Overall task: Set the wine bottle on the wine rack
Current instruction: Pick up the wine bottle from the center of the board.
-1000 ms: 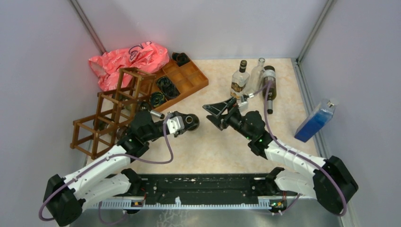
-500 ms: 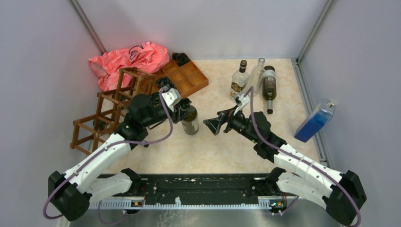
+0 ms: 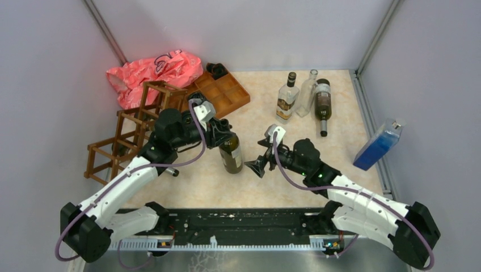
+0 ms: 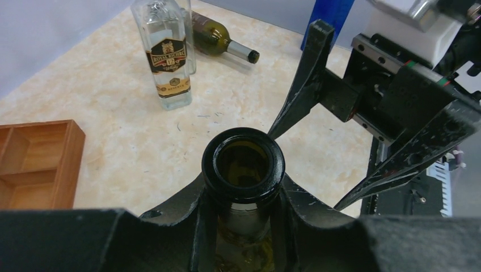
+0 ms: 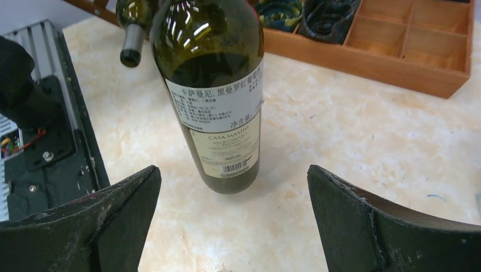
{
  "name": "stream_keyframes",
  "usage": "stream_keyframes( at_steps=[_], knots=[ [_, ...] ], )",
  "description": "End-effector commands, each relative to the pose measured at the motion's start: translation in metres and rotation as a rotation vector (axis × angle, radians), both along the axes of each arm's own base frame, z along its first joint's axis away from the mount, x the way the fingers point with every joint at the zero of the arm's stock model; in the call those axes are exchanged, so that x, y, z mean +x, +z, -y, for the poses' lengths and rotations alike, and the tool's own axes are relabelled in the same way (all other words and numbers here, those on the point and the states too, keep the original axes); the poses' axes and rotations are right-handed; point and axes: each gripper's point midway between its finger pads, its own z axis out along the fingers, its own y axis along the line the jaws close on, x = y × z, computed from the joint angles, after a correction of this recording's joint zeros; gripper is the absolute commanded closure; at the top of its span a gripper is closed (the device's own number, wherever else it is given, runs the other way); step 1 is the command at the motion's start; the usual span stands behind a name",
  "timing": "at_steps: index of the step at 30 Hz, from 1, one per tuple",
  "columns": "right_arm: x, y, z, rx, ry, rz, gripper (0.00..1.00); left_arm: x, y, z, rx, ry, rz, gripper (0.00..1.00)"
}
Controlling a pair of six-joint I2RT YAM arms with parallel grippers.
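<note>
Glass sets the terms here: the dark green glass wine bottle with a white paper label point(image 3: 230, 152) hangs under the left tool point(image 3: 221, 135). That tool's fingers are clamped round the neck just beneath the lip, and the uncorked mouth faces up into its wrist camera. The bottle's long axis runs close to vertical, leaning slightly, with the neck up in the left tool and the base down at the beige stone-patterned surface point(image 3: 249, 190). Whether the base rests on the surface or sits just clear of it I cannot tell. The right tool point(image 3: 258, 163) faces the lower body head-on, its fingers spread wide and gripping nothing, and the label lies ahead of the gap between them, untouched. I judge the bottle rigid, smooth and slippery, and breakable if dropped or knocked against wood. With no cork it is probably empty, so it should be moderate in weight, most of it low in the thick base. A neck-only hold lets that base swing, though the lip stops it sliding through. The labelled body offers a broader, less slick second hold. The dark brown wooden open-frame wine rack point(image 3: 121, 113) stands behind the left tool, on the side away from the right tool. Its cells would likely need the bottle laid over from upright.
</note>
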Motion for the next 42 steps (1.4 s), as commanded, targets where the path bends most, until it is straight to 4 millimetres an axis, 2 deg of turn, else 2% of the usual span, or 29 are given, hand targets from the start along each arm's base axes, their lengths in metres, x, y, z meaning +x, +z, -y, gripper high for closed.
stream_keyframes(
  at_steps=[1,6,15,19,22,26,28,30,32,33,34,36,38,39,40,42],
  knots=[
    [-0.001,0.011,-0.010,-0.002,0.056,0.041,0.02,-0.008,0.046,0.007,-0.099,-0.066,0.065,1.00],
    [0.001,0.009,-0.013,0.017,0.055,0.054,0.02,-0.005,0.039,0.012,-0.107,-0.072,-0.007,1.00],
    [0.003,0.005,-0.038,0.054,0.100,-0.049,0.01,0.000,0.044,0.029,-0.159,-0.135,-0.062,1.00],
    [0.011,0.010,-0.048,0.087,0.079,-0.096,0.01,-0.007,0.050,0.035,-0.190,-0.201,-0.044,1.00],
    [0.018,0.018,-0.055,0.134,0.052,-0.151,0.02,-0.016,0.051,0.039,-0.203,-0.275,-0.006,1.00],
    [0.030,0.020,-0.063,0.156,0.007,-0.191,0.03,-0.018,0.049,0.042,-0.219,-0.309,-0.019,1.00],
    [0.032,0.022,-0.066,0.161,0.012,-0.186,0.10,-0.019,0.049,0.044,-0.221,-0.323,-0.028,1.00],
    [0.031,0.022,-0.070,0.150,0.029,-0.186,0.22,-0.016,0.048,0.046,-0.221,-0.323,-0.034,1.00],
    [0.028,0.021,-0.071,0.141,0.049,-0.188,0.43,-0.011,0.049,0.045,-0.223,-0.290,-0.040,1.00],
    [0.026,0.021,-0.070,0.141,0.055,-0.188,0.57,-0.006,0.049,0.045,-0.223,-0.264,-0.043,0.98],
    [0.025,0.023,-0.068,0.146,0.051,-0.186,0.71,-0.001,0.049,0.043,-0.220,-0.232,-0.049,0.88],
    [0.024,0.026,-0.062,0.166,0.029,-0.179,0.89,0.008,0.048,0.040,-0.218,-0.161,-0.060,0.60],
    [0.026,0.028,-0.054,0.194,-0.014,-0.183,1.00,0.017,0.048,0.032,-0.229,-0.076,-0.053,0.26],
    [0.026,0.029,-0.050,0.206,-0.033,-0.186,1.00,0.020,0.050,0.027,-0.240,-0.031,-0.042,0.13],
    [0.026,0.029,-0.047,0.218,-0.052,-0.195,1.00,0.025,0.051,0.020,-0.256,0.026,-0.036,0.03],
    [0.027,0.029,-0.041,0.245,-0.081,-0.214,1.00,0.027,0.060,0.002,-0.306,0.128,-0.013,0.01]
  ],
)
